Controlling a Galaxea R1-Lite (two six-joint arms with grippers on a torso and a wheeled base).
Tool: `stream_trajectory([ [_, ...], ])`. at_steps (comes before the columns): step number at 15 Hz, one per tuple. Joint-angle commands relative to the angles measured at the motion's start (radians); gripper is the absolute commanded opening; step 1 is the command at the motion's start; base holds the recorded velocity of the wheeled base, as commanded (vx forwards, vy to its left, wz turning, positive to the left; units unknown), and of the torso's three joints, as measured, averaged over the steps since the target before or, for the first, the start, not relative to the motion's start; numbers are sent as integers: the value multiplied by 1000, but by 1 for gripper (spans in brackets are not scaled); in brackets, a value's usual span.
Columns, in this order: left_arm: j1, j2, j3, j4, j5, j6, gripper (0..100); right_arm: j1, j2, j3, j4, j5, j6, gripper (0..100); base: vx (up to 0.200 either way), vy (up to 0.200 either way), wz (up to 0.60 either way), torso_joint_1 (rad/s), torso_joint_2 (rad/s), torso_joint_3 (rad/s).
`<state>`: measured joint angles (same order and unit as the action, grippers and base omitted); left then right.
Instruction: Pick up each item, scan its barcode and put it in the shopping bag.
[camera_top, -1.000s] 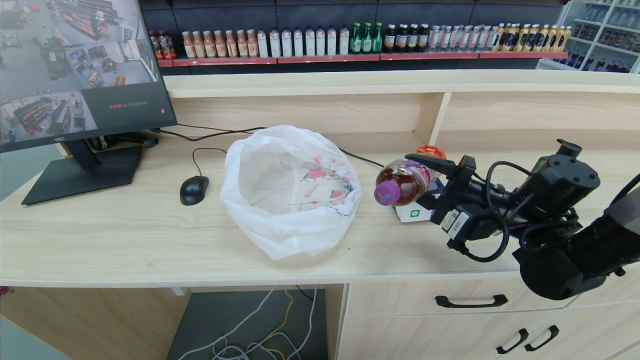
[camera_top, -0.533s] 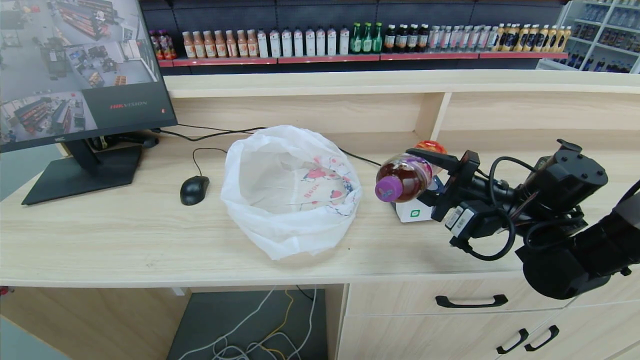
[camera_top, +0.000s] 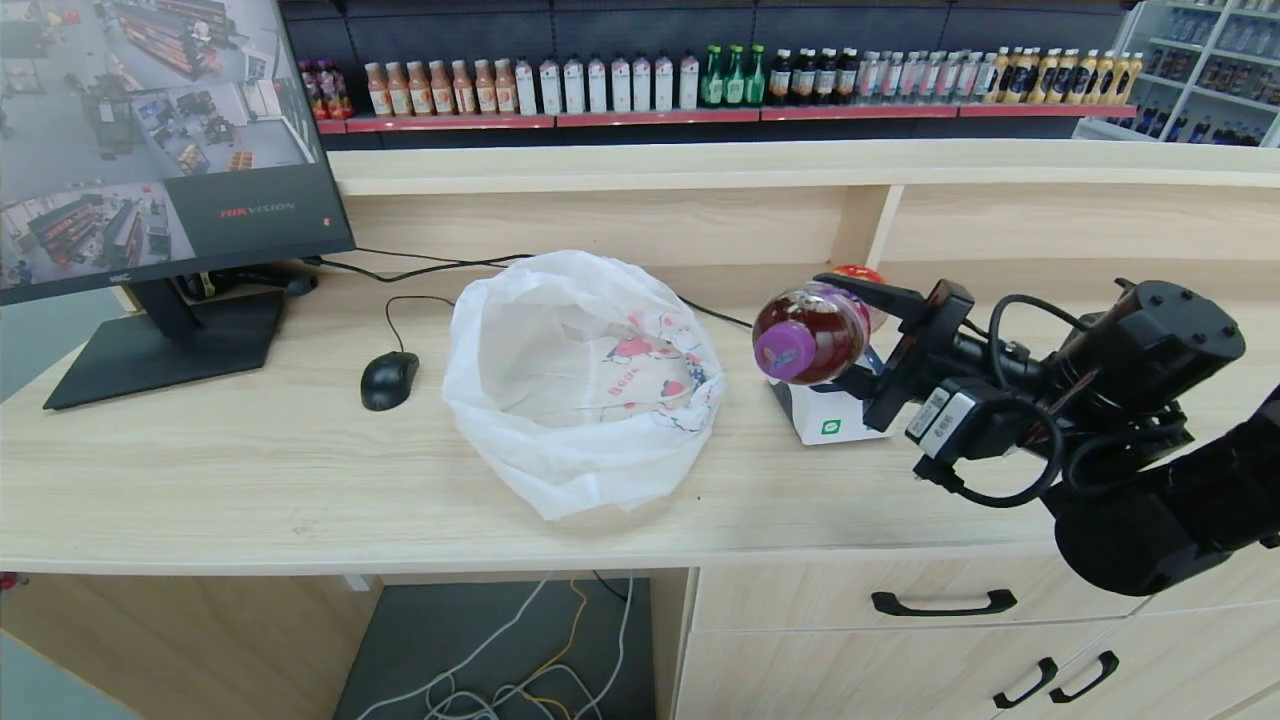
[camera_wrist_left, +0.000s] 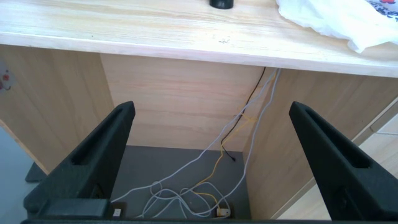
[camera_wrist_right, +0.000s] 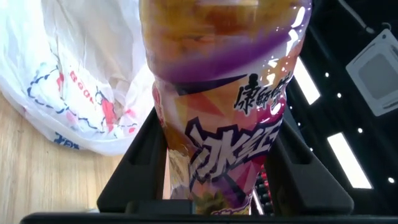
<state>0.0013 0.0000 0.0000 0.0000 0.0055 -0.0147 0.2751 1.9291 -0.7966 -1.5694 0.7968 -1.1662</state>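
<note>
Where a long pale wooden counter (camera_top: 250, 470) runs across the head view, a dark monitor (camera_top: 150, 130) stands at its left end. A white plastic shopping bag (camera_top: 580, 380) sits open mid-counter. Just right of it, the right gripper (camera_top: 838, 335) is clamped around a purple-capped bottle (camera_top: 810, 340) of reddish drink, held on its side above a small white scanner (camera_top: 830, 425). The left gripper (camera_wrist_left: 212, 115) hangs out past the counter's front edge, above table height, fingers spread wide, holding nothing. A black mouse (camera_top: 388, 380) lies left of the bag.
</note>
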Motion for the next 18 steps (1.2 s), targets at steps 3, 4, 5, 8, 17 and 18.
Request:
stream_trajectory([
  [3, 0, 0, 0, 0, 1, -1, 100, 33, -101, -3, -1, -11, 69, 0, 0, 0, 0, 0, 0, 0],
  [4, 0, 0, 0, 0, 1, 1, 100, 50, -121, -4, -1, -14, 89, 0, 0, 0, 0, 0, 0, 0],
  [5, 0, 0, 0, 0, 1, -1, 100, 72, -139, -3, -1, -28, 108, 0, 0, 0, 0, 0, 0, 0],
  [8, 0, 0, 0, 0, 1, 1, 100, 164, -200, 4, -1, -182, 243, 0, 0, 0, 0, 0, 0, 0],
  [17, 0, 0, 0, 0, 1, 1, 100, 285, -246, 114, 22, -558, 732, 0, 0, 0, 0, 0, 0, 0],
  [18, 0, 0, 0, 0, 1, -1, 100, 285, -249, 139, 22, -602, 818, 0, 0, 0, 0, 0, 0, 0],
])
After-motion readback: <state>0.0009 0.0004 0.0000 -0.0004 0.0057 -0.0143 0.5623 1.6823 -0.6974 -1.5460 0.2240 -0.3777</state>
